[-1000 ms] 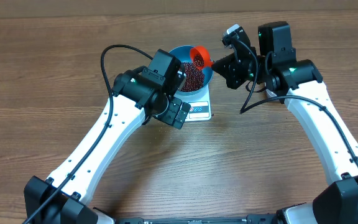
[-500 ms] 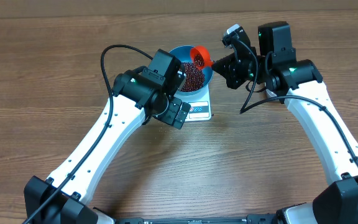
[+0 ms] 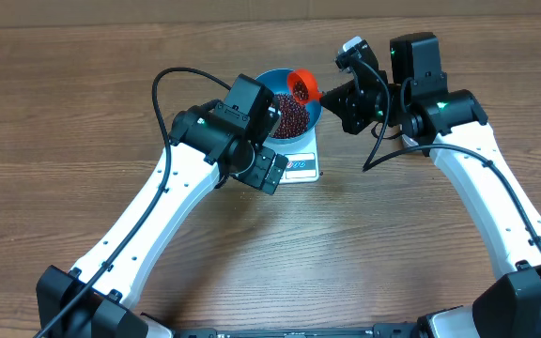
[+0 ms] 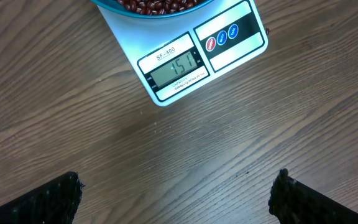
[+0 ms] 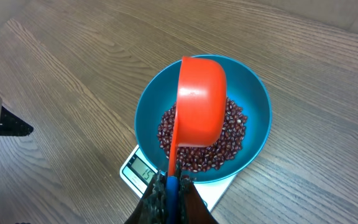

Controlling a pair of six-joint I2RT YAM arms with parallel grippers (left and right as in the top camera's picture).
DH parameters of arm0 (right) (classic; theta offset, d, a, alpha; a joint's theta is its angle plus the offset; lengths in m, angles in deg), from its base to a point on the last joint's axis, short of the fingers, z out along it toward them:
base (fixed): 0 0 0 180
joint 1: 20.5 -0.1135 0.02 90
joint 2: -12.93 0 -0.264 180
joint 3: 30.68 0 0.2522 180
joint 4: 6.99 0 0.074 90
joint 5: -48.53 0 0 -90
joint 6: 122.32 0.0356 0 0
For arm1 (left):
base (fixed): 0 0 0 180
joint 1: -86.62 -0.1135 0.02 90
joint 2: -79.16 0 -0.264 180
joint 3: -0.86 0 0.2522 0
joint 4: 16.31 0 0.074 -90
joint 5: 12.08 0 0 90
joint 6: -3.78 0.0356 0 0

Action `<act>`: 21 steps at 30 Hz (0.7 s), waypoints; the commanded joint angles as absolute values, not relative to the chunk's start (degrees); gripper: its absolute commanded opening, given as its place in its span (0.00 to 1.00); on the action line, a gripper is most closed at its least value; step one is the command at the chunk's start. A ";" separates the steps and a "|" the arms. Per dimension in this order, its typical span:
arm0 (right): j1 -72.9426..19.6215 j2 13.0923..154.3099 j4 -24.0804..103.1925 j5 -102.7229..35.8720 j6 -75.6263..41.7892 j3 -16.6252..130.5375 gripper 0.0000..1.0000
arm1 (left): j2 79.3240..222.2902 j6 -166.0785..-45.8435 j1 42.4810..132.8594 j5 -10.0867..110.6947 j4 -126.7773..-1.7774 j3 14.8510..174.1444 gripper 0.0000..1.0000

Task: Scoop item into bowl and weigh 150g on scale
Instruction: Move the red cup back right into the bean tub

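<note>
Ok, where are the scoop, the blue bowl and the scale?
scoop (image 5: 201, 102), right wrist view, back of its orange cup.
bowl (image 5: 258, 102), right wrist view, bare blue inner wall.
scale (image 4: 175, 67), left wrist view, its number display.

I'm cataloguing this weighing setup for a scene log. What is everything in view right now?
small dark red-brown beans: many, red-brown, heaped in the bowl.
round deep blue bowl: one, bright blue, standing on the scale.
flat white rectangular kitchen scale: one, white, on the table, display panel and round buttons along one edge.
orange plastic scoop: one, orange, tilted above the bowl.
wooden table: one, brown, under everything.
left gripper: one, black, open, above bare table beside the scale's display.
right gripper: one, black, shut on the scoop's handle.
</note>
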State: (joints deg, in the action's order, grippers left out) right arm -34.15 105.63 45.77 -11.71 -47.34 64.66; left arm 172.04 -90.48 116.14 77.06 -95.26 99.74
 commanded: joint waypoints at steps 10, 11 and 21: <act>-34.37 104.50 45.60 -11.64 -46.88 66.37 0.04 | 171.41 -89.60 116.25 77.25 -95.41 100.27 1.00; -34.37 104.50 45.73 -11.62 -46.86 66.37 0.04 | 171.41 -89.60 116.25 77.25 -95.41 100.27 1.00; -33.43 104.50 46.52 -9.70 -42.53 66.37 0.04 | 171.41 -89.60 116.25 77.25 -95.41 100.27 1.00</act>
